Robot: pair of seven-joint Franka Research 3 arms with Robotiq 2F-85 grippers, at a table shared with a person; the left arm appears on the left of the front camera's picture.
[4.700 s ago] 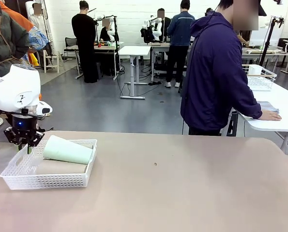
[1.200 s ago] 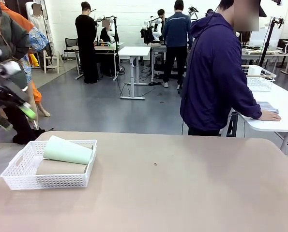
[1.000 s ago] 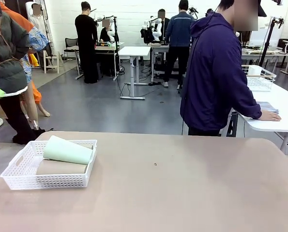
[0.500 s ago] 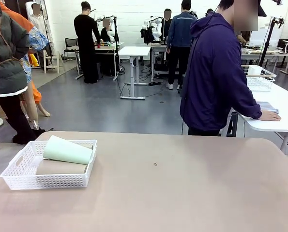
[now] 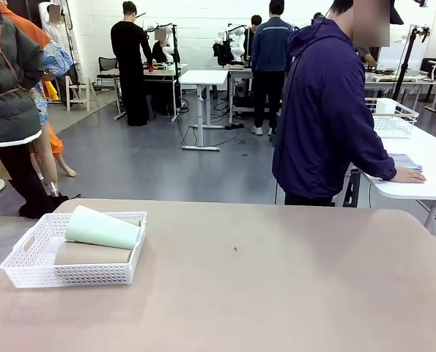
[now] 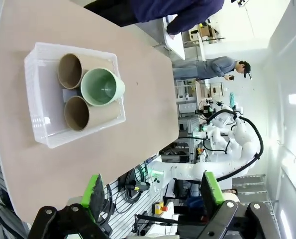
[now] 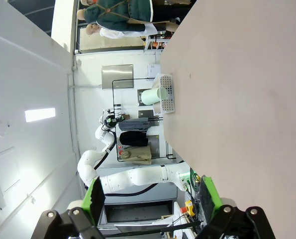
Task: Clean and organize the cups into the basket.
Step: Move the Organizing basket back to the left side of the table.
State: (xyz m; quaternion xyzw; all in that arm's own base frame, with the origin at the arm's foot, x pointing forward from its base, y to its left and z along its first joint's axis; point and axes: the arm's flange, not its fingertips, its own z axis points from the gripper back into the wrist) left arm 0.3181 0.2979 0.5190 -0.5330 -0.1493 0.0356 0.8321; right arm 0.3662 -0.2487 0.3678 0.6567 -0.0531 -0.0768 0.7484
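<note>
Three cups (image 6: 90, 92) lie stacked in the basket (image 5: 27, 275); both grippers (image 6: 150, 191) (image 7: 150, 196) spread, empty; the top green cup (image 5: 102, 229) could roll off if bumped.

- A few seconds ago the left arm stood over the far left end of the white basket (image 5: 72, 251), its black gripper hanging just behind the rim; the front view now shows bare basket there.
- Soon after, that arm was a blur swinging up and away at the left edge, then gone.
- The left gripper (image 6: 152, 193) now hangs high above the desk (image 6: 88, 149), jaws wide apart, looking down on the basket.
- Background people near the far tables have shifted places slightly.
</note>
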